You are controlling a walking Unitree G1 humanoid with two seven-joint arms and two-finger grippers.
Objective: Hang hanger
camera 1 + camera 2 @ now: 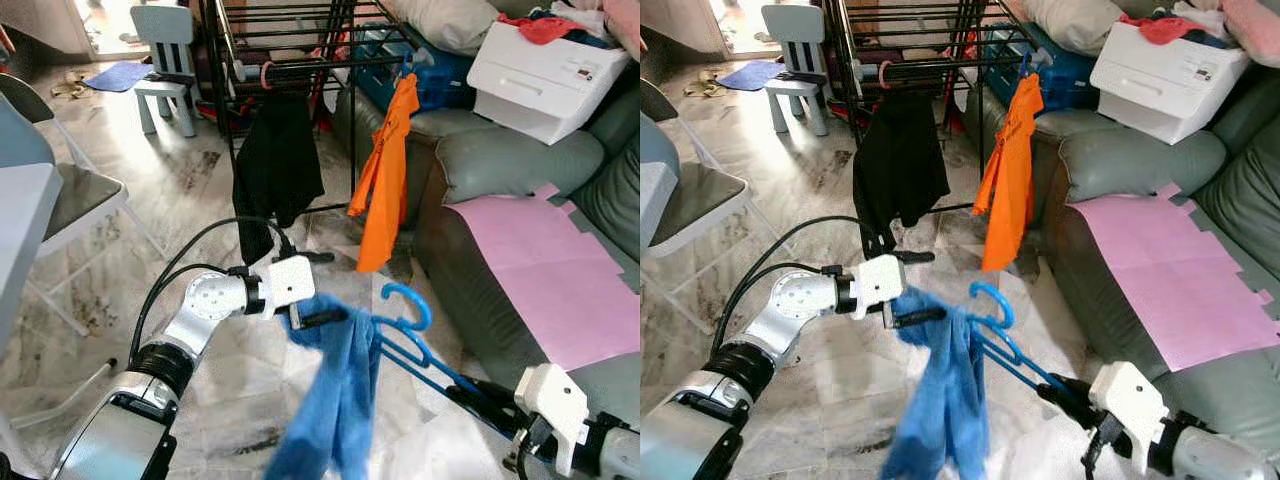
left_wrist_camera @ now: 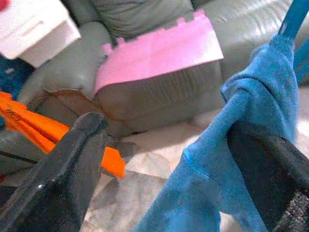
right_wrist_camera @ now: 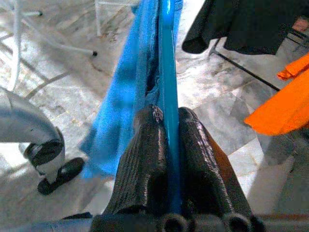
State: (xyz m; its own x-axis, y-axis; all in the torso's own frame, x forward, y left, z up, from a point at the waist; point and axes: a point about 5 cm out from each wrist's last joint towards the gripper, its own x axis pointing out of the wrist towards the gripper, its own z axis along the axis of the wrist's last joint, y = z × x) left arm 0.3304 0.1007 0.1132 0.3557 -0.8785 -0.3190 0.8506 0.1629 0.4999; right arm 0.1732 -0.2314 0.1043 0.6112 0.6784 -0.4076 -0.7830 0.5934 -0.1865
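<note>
A blue hanger (image 1: pixel 410 300) with a blue cloth (image 1: pixel 335 400) draped over it hangs low above the floor in front of me. My right gripper (image 1: pixel 465 392) is shut on the hanger's upper bar; in the right wrist view the bar (image 3: pixel 168 87) runs out from between the two black fingers (image 3: pixel 145 159). My left gripper (image 1: pixel 322 288) is open at the top of the cloth, one finger (image 2: pixel 270 169) against the fabric (image 2: pixel 251 116) and the other finger (image 2: pixel 58 179) well apart. A black drying rack (image 1: pixel 300 62) stands beyond.
On the rack hang a black garment (image 1: pixel 275 165) and an orange one (image 1: pixel 385 185). A grey-green sofa (image 1: pixel 500 165) with a pink sheet (image 1: pixel 530 260) and a white box (image 1: pixel 545 70) is on the right. A folding chair (image 1: pixel 80 200) stands left, a small blue chair (image 1: pixel 165 60) farther back.
</note>
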